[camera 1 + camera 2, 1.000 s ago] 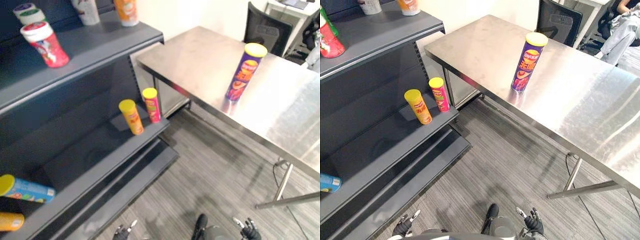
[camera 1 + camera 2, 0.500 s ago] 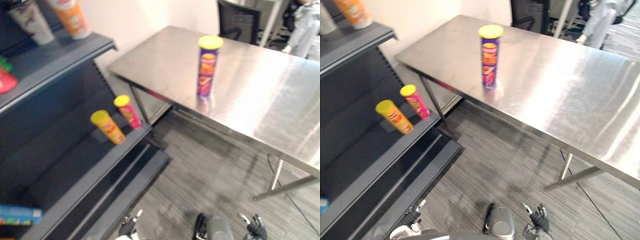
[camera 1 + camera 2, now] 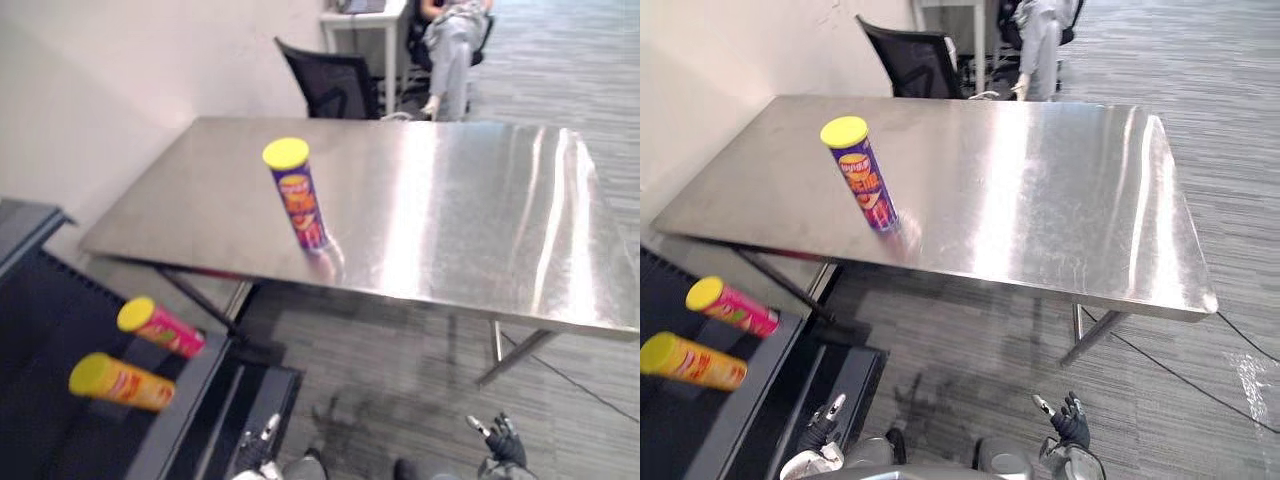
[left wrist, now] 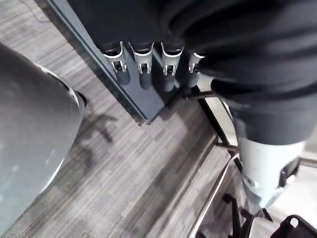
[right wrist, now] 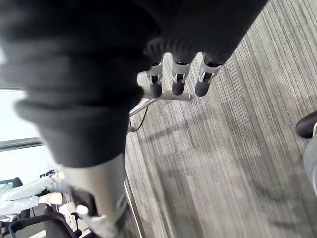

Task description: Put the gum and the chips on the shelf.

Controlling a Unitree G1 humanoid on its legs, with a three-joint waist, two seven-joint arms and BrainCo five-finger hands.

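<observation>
My left hand (image 3: 820,428) and right hand (image 3: 1070,426) hang relaxed and empty at the bottom edge, so I must close in, then wrap the standing chips (image 3: 865,180) mid-body on the worktop (image 3: 1060,190).

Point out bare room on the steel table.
Steel table: bare everywhere right of the purple yellow-lidded chips can, to its right edge. Crowded: dark shelf end, with the pink can and orange can.

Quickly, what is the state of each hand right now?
Left hand: open, holding nothing.
Right hand: open, holding nothing.
</observation>
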